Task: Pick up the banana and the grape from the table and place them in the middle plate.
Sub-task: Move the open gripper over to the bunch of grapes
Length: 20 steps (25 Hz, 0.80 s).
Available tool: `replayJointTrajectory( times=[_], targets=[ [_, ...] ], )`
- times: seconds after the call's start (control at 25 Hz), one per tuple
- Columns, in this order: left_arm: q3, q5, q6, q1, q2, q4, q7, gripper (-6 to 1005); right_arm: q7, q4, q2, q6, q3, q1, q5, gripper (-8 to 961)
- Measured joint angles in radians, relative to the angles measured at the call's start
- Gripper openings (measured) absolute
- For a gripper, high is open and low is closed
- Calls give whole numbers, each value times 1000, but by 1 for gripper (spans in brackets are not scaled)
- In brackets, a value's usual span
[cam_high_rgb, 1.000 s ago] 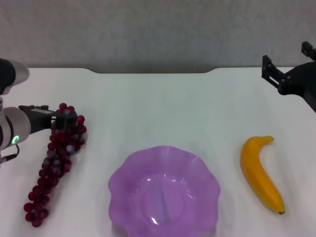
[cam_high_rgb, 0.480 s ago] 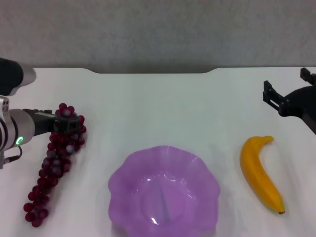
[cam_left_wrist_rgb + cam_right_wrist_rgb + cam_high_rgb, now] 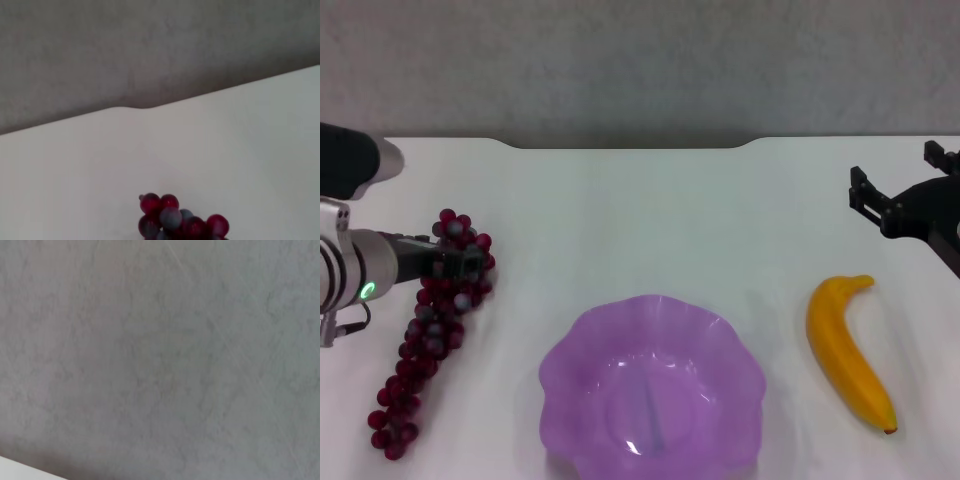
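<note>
Left pincer (image 3: 455, 262): at the upper end of the grape (image 3: 435, 325), its tips among the top berries; you cannot tell whether they are apart or clamped. The bunch's long axis runs from the pincer down toward your near-left desk (image 3: 640, 210) edge, left of the middle plate (image 3: 582, 355).
Right pincer (image 3: 900, 195): prongs apart, hanging above the desk, just beyond the banana (image 3: 845, 350).
Banana: lies lengthwise on the desk right of the plate, stem end toward the right pincer, dark tip toward you; yours to take with the right arm, judged nearer
</note>
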Motion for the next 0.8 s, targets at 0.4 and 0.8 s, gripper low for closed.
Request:
replayJointTrajectory(
  times=[0.4,0.8],
  targets=[
    [-27,0,35,-70,0,141,5,715,0,-5,0,6,-3,11,0,889],
    [-57,0,91,-99,3,233,8,705,0,-5,0,8,-11,18,0,889]
  ],
)
